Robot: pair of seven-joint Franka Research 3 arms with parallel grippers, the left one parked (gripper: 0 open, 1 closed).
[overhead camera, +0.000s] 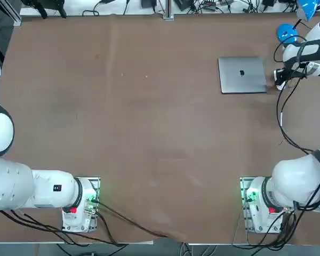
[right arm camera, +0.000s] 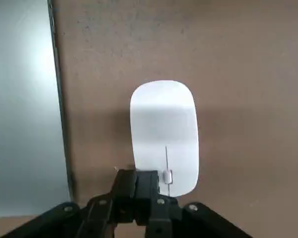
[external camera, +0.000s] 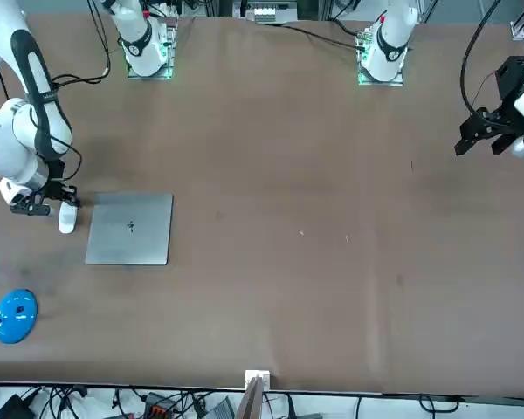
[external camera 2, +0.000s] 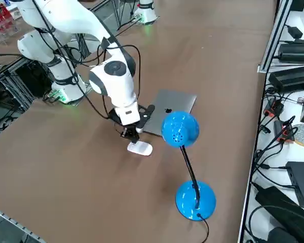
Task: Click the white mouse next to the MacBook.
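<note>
Your right gripper [right arm camera: 139,191], fingers together, sits over the button end of the mouse [right arm camera: 164,134], which lies on the table just beside the MacBook [right arm camera: 22,104] at the far right; the press is in hand, so push straight down lightly.

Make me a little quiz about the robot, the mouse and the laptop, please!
1. True or false: the MacBook has its lid open.
2. What is the right gripper over: A the white mouse, B the blue lamp, C the laptop?
3. Fill in: the gripper's fingers are ____.

Key: 1 false, the lid is closed flat. 2 A, at the mouse's button end. 3 shut, pressed together.
</note>
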